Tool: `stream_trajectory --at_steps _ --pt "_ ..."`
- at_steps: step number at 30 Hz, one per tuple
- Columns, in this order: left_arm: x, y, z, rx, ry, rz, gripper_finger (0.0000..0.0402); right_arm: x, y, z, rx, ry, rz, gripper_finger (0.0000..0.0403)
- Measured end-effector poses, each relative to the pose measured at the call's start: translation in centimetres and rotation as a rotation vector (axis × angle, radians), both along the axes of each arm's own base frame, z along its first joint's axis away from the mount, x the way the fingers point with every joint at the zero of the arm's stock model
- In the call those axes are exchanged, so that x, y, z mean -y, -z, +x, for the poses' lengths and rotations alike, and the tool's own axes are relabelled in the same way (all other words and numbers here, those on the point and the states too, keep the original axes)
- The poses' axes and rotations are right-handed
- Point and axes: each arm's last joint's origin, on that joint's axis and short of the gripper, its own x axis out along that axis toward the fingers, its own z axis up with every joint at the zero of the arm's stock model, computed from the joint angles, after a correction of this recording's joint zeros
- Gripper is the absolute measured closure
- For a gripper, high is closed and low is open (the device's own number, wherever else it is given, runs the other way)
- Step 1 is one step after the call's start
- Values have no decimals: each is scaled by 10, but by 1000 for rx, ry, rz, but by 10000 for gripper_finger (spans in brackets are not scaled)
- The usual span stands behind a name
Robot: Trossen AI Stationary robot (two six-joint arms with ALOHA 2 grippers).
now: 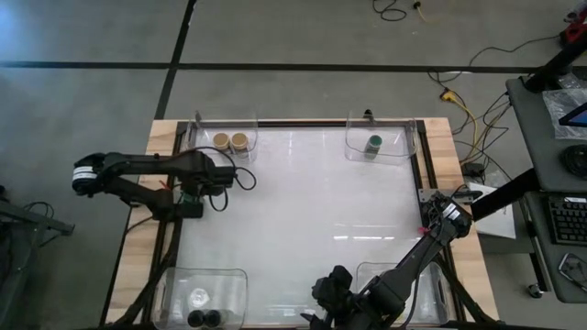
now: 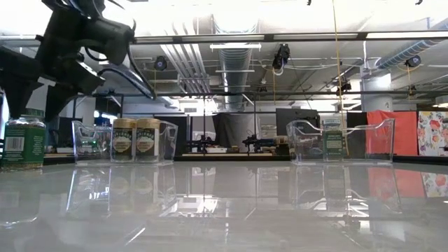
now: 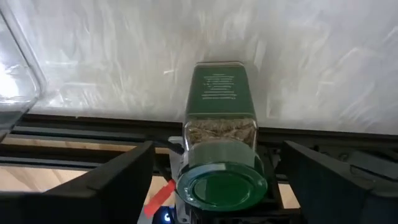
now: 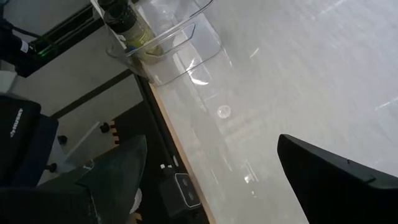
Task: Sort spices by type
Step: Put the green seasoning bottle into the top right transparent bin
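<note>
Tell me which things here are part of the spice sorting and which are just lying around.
Job: green-lid jar inside the open left gripper; two tan-lid jars; second green-lid jar; two black-lid jars.
Lying about: floor cables; keyboard.

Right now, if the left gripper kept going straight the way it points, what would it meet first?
The green-lidded spice jar: it stands upright between the left gripper's open fingers, apparently not yet pinched. Past it there is only bare white table, as far as the wrist view shows.

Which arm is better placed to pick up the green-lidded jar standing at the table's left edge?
The left. Its gripper is directly over the green-lidded jar, fingers open on either side of it. The right gripper waits open at the near edge, on the other side of the table.
</note>
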Motion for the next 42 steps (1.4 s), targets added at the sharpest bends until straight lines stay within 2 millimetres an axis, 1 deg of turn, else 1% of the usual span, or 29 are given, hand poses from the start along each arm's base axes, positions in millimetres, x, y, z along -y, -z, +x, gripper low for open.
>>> stream_trajectory --at_steps 6,11,16,20,21,24,28,31,33,35,38,42 --pt "-1 7 6 -50 -1 -13 100 0 0 0 1 21 21 51" --pt "-2 14 10 -95 -1 -22 133 0 0 0 2 27 27 49" --pt "-3 19 14 -127 -1 -32 177 0 0 0 2 28 29 54" --pt "-2 20 14 -141 1 -57 223 0 0 0 2 28 29 61" --pt "-2 18 15 -136 0 -57 226 0 0 0 2 29 29 62" --pt "-2 11 17 -99 -16 -50 226 1 0 0 2 30 28 68" --pt "1 -9 20 -9 -62 -69 226 5 1 3 -7 41 19 76" --pt "6 -27 24 95 -69 -66 226 14 0 5 -43 60 -14 84" --pt "14 -40 27 181 -44 -53 226 23 -5 7 -68 77 -36 90" --pt "25 -51 30 258 19 -54 226 34 -16 4 -105 86 -75 97" --pt "48 -67 37 400 161 -40 226 53 -38 -2 -148 91 -144 106" --pt "81 -82 45 526 441 75 227 75 -63 -17 -150 112 -268 114"
